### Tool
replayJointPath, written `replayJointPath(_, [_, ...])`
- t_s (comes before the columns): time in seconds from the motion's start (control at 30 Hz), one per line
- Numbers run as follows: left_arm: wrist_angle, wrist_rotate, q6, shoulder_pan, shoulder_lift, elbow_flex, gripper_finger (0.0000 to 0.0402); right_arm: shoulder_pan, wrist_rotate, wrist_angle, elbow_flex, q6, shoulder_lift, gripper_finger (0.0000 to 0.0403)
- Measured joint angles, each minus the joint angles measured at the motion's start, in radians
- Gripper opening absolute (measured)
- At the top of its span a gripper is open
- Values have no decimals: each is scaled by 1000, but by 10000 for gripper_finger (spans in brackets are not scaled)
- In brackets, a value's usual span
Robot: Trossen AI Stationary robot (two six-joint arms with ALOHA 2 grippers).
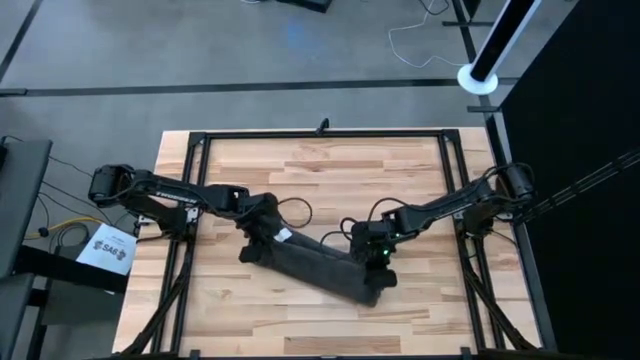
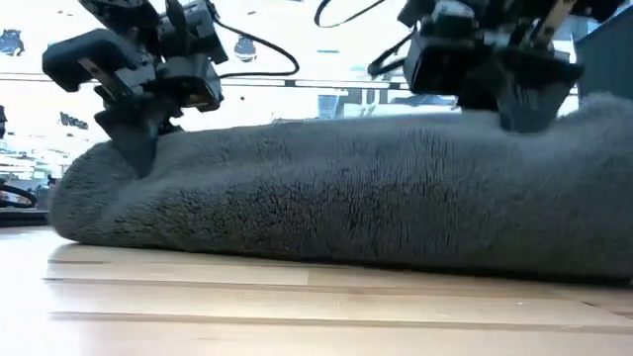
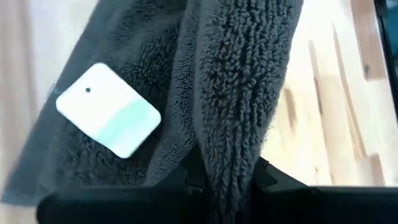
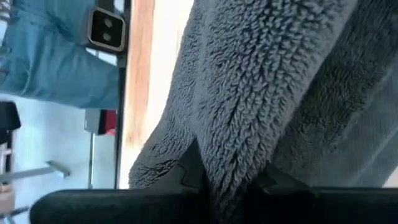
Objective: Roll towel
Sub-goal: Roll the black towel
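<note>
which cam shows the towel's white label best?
Left wrist view: the white label takes up a small part of the frame, flat on the towel, which the left gripper pinches. The high view shows it only as a tiny pale spot. The low and right wrist views show only terry pile.

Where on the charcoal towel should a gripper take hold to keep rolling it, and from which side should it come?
Probably the raised fold along the towel's two ends, approached from above. It lies as a long, partly rolled bundle slanting across the table, and a soft ridge pinches easily. The left gripper and right gripper each already clamp such a fold, one near each end, the left one close to the white label.
</note>
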Motion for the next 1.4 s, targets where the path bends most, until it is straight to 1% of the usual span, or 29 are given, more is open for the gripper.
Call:
replayJointPath(0.07, [19, 7, 1, 33, 0, -8, 25, -25, -24, -13, -3, -35, 12, 33])
replayJointPath(0.23, [30, 19, 21, 98, 25, -12, 25, -72, -40, -25, -3, -84, 43, 33])
replayJointPath(0.43, [54, 61, 41, 122, 141, -11, 25, -90, -35, -66, -3, -84, 67, 37])
replayJointPath(0.57, [80, 69, 21, 123, 188, -10, 25, -89, -16, -123, -3, -87, 66, 87])
replayJointPath(0.67, [79, 72, 16, 124, 190, -6, 25, -92, -17, -192, -6, -86, 54, 132])
replayJointPath(0.77, [74, 70, 16, 124, 185, -1, 25, -90, -17, -252, -9, -83, 12, 167])
replayJointPath(0.87, [71, 62, 15, 123, 177, 9, 25, -80, -17, -248, -9, -72, -61, 187])
replayJointPath(0.97, [59, 60, 4, 123, 178, 22, 25, -62, 27, -231, -8, -16, -97, 192])
replayJointPath(1.07, [53, 59, -2, 123, 179, 29, 25, -47, 81, -230, -8, 27, -99, 193])
replayJointPath(1.17, [47, 58, -3, 123, 179, 31, 25, -47, 94, -267, -7, 39, -99, 194])
replayJointPath(1.27, [33, 57, -3, 120, 178, 31, 25, -55, 99, -328, -7, 53, -125, 194])
replayJointPath(1.4, [30, 54, -3, 111, 178, 32, 25, -58, 122, -308, -6, 99, -181, 194])
